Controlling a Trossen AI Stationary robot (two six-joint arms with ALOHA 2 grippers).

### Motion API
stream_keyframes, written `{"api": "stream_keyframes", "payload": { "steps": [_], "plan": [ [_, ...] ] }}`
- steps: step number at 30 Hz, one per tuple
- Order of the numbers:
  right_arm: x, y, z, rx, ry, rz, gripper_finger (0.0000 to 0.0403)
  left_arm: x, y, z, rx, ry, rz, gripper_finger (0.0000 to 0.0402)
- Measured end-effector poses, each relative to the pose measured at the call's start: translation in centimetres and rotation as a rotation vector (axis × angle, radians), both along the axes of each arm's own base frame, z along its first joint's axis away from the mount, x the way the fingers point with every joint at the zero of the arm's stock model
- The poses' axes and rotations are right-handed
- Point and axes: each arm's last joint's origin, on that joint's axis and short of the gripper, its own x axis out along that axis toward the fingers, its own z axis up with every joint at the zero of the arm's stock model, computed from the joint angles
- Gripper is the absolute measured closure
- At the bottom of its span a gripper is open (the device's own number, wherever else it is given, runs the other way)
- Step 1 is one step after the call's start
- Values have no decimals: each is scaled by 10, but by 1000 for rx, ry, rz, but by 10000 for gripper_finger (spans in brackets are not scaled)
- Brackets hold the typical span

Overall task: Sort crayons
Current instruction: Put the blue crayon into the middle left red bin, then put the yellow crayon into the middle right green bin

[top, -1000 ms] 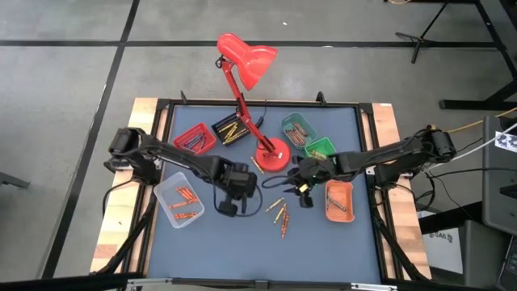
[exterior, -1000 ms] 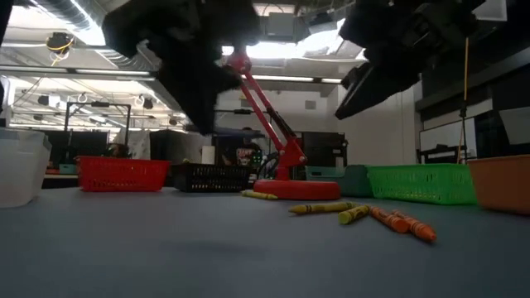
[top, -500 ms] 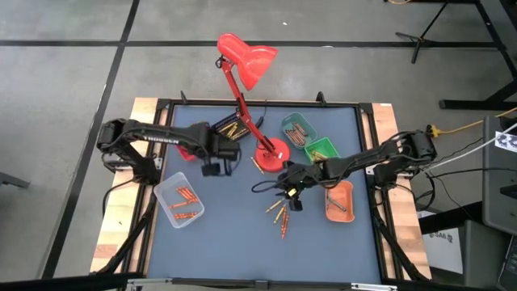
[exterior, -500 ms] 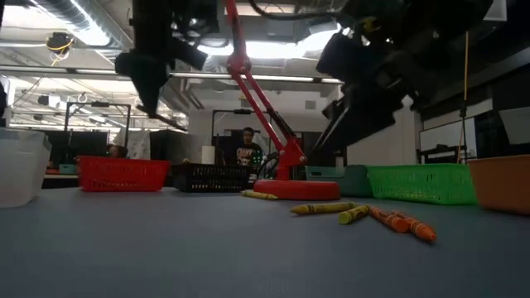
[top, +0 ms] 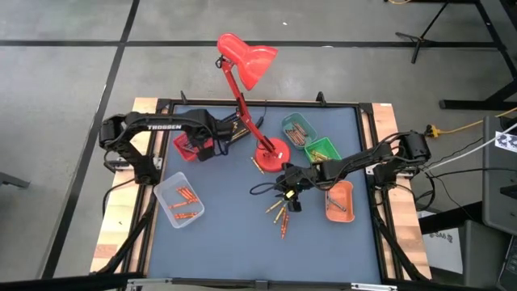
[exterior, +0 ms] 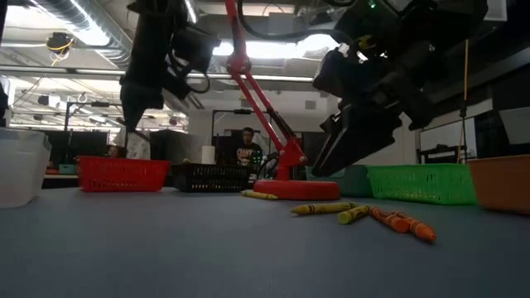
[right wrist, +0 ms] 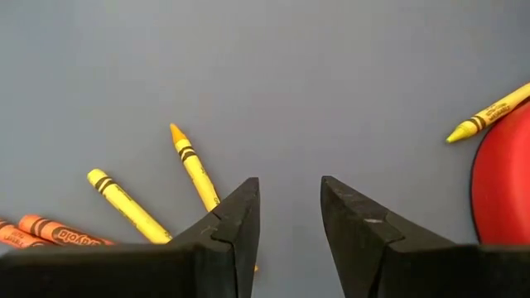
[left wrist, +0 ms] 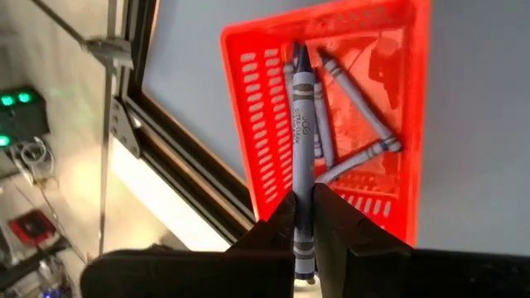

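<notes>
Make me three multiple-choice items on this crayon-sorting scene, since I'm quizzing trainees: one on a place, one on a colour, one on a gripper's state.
1. Over which tray does the left gripper hang?
A. red tray
B. orange tray
C. clear tray

2. What colour is the crayon that the left gripper holds?
A. yellow
B. blue-grey
C. green

3. How does the right gripper stand?
A. shut on a yellow crayon
B. open, holding nothing
C. shut and empty

Answers:
1 A: the left wrist view looks down into the red tray.
2 B: the stick between its fingers is blue-grey, like those lying in the tray.
3 B: the right wrist view shows bare mat between its spread fingers.
</notes>
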Motion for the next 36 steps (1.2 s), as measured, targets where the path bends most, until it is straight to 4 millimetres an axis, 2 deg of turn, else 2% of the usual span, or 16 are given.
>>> {"api": "stream_keyframes", "payload": {
  "steps": [7, 14, 21, 26, 31, 36],
  "plan": [
    [1, 0, 1, 6, -19, 4, 275, -8, 7, -12, 11, 1, 83, 365],
    [1, 3, 2, 71, -14, 67, 275, -7, 8, -17, 17, -21, 87, 331],
    [0, 7, 2, 64, -14, 110, 275, -2, 10, -18, 35, -78, 88, 328],
    [-2, 19, 2, 26, -23, 165, 275, 1, 11, -18, 45, -107, 87, 328],
    [-4, 27, 1, -38, -30, 151, 275, 2, 12, -19, 50, -125, 87, 328],
    [-4, 27, 1, -44, -27, 147, 275, 3, 12, -19, 51, -128, 87, 328]
  ]
}}
